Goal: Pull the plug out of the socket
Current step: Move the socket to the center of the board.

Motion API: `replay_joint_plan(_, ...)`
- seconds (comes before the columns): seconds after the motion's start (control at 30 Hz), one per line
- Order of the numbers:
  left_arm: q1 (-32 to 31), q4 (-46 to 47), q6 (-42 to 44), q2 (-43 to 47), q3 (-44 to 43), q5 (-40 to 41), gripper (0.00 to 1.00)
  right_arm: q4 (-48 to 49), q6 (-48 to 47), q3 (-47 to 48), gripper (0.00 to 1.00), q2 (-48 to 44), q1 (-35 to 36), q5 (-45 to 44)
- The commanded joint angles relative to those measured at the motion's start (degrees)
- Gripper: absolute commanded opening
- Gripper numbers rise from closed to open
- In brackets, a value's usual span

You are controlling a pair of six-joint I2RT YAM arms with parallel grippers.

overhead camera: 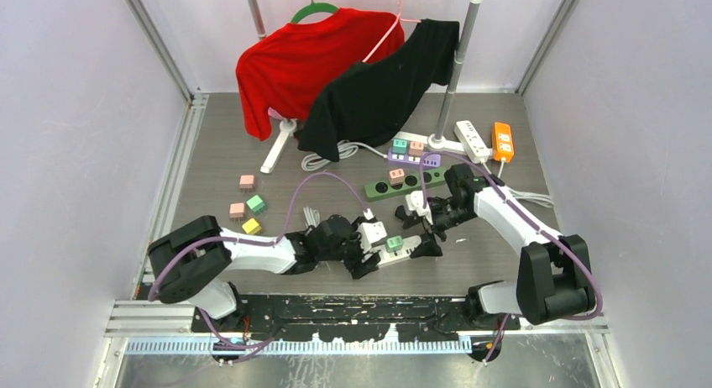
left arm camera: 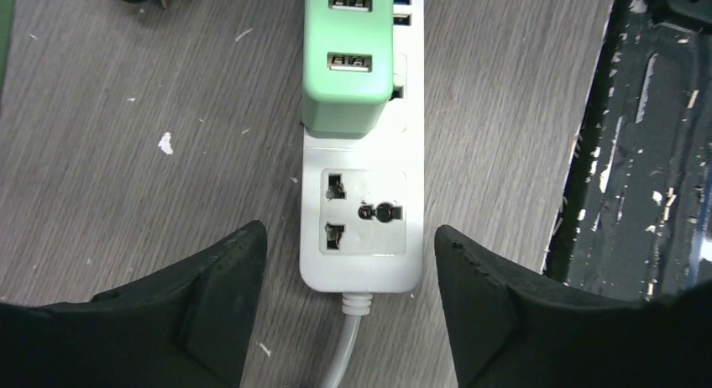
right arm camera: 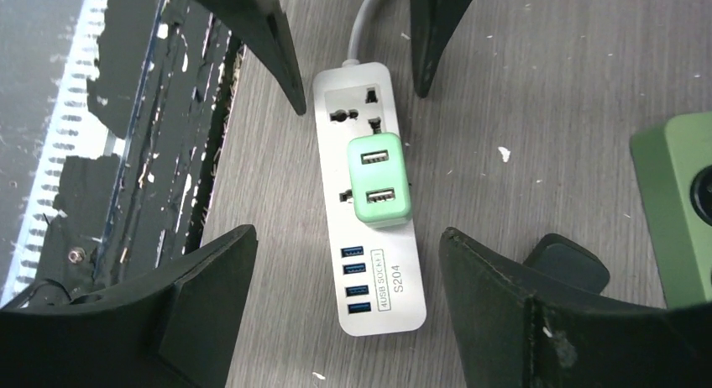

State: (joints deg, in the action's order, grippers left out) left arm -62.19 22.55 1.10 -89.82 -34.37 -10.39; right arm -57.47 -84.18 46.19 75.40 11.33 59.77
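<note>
The left gripper (left arm camera: 348, 237) and right gripper (right arm camera: 346, 237) are both open, holding nothing. Left should pin the strip (left arm camera: 361, 262) down. Right should pinch the plug (right arm camera: 379, 180) and pull straight up.

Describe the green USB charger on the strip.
The green USB charger is a rounded, mint plastic block with two empty USB ports on top. It sits flat on a socket midway along the white power strip, apparently seated, between an empty universal socket and four blue USB ports. Only the strip touches it; the left gripper and right gripper are open and clear of it.
</note>
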Motion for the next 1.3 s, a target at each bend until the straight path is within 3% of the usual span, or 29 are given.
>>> replay_joint_plan(0.0, -0.2, 6.8, -0.4, 6.1, 2.1, 1.1, 0.74, 3.0, -1.3, -0.3, 0.83, 0.4, 2.5, -3.2)
replay_joint_plan(0.17, -0.2, 7.4, -1.3, 10.7, 5.1, 1.7, 0.75, 5.4, 2.4, -0.3, 0.79, 0.8, 4.7, -4.4)
replay_joint_plan(0.3, -0.2, 9.8, -3.2, 16.0, 8.9, 7.0, 0.86, 9.9, 7.3, -0.4, 0.73, 1.1, 7.3, -6.4)
replay_joint_plan(0.37, -0.2, 12.7, -3.9, 19.4, 11.5, 9.4, 0.98, 11.0, 8.3, -0.6, 0.72, 1.4, 8.6, -8.3)
replay_joint_plan(0.53, 0.1, 16.9, -4.2, 22.5, 15.4, 9.8, 1.00, 12.3, 9.2, -0.7, 0.70, 1.5, 10.7, -10.3)
replay_joint_plan(0.63, 0.1, 17.1, -3.1, 21.3, 15.6, 8.0, 1.00, 12.6, 9.9, -0.6, 0.66, 1.6, 12.5, -11.2)
replay_joint_plan(0.87, 0.1, 27.4, 2.5, 17.5, 18.3, 3.7, 1.00, 15.5, 12.8, -0.5, 0.59, 2.4, 15.7, -15.0)
replay_joint_plan(1.27, 0.1, 32.9, 4.2, 0.7, 13.1, 0.1, 0.98, 15.3, 12.8, -0.1, 0.45, 2.7, 17.3, -15.9)
